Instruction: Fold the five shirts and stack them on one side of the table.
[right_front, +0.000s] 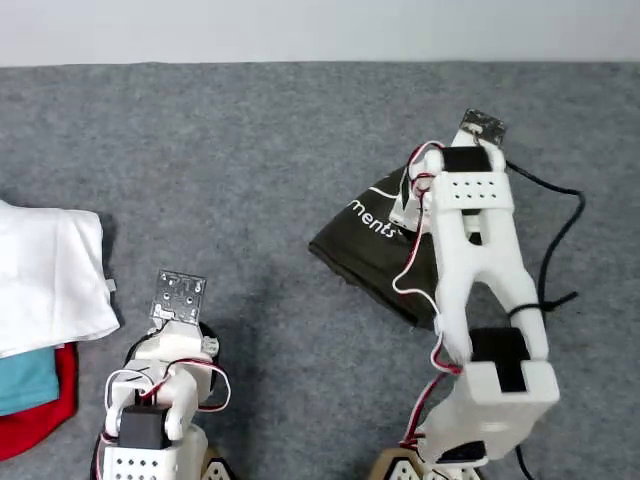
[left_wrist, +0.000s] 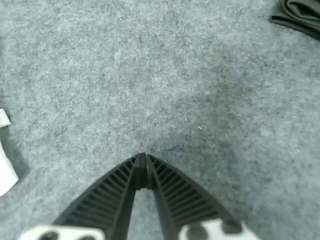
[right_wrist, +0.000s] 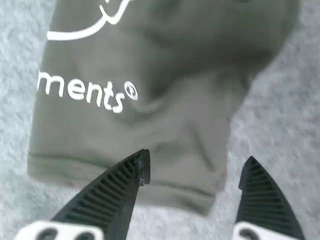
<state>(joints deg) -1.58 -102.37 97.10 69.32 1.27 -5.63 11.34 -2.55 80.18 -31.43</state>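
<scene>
A dark olive shirt (right_front: 368, 252) with white print lies crumpled right of the table's middle. My right gripper (right_wrist: 196, 165) hangs open just above its hem (right_wrist: 150, 150), one finger over the cloth and the other past its edge, holding nothing. My left gripper (left_wrist: 145, 162) is shut and empty, low over bare grey felt at the front left. A corner of the dark shirt (left_wrist: 300, 15) lies far from it. At the left edge a folded white shirt (right_front: 50, 270) rests on a teal shirt (right_front: 25, 380) and a red shirt (right_front: 45, 418).
Grey felt (right_front: 250, 150) covers the whole table, with open room across the back and the middle. A black cable (right_front: 560, 230) trails to the right of the right arm. A white shirt edge (left_wrist: 5, 172) lies beside the left gripper.
</scene>
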